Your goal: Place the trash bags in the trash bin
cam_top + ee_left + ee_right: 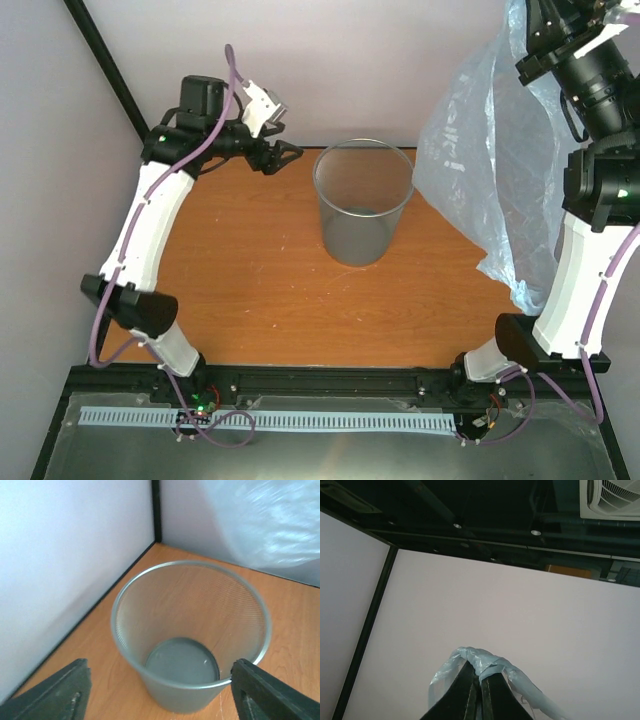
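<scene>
The trash bin (356, 236), a round grey see-through basket, stands upright and empty at the back middle of the wooden table (250, 290). My left gripper (286, 155) hovers just left of its rim, open, with nothing between the fingers. In the left wrist view the trash bin (175, 700) sits between and beyond the spread fingers (65, 690). A light blue translucent trash bag (480, 170) hangs high at the right, its lower end clear of the table. My right gripper (481, 677) is raised and shut on a bunched fold of the trash bag (487, 661).
White walls close the back and left, with a black corner post (156, 510). The right arm (590, 90) rises tall along the right edge, partly in front of the hanging bag. A black rail (330, 380) runs along the near edge.
</scene>
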Motion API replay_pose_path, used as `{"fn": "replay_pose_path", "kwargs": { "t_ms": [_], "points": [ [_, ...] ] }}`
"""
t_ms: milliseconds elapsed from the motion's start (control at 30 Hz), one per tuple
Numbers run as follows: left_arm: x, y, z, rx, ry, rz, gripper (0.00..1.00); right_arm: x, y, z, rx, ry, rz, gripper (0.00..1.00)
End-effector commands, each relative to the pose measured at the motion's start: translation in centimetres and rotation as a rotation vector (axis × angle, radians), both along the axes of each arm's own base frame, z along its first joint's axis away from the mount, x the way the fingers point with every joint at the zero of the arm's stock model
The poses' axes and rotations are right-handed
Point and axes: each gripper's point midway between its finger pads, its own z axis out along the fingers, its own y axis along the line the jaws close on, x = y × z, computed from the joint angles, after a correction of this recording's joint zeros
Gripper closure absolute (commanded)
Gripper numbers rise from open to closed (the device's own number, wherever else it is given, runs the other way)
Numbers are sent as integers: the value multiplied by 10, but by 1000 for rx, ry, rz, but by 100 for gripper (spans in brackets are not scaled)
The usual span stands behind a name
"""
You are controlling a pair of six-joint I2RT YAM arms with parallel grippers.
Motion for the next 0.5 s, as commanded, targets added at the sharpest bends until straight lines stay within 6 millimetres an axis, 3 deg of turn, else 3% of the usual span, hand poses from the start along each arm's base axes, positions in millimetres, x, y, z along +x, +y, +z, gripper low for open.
{"fn": "replay_pose_path", "kwargs": {
  "t_ms": [0,200,467],
  "points": [
    [-50,-30,32,-22,-191,-234,26,27,-4,-4,12,6,-67,97],
    [-108,-70,33,-48,-198,-463,29,67,1,-18,-27,5,-254,97],
    [-177,-123,46,-102,-217,-689,34,77,23,-14,-60,-60,-325,97]
  ]
}}
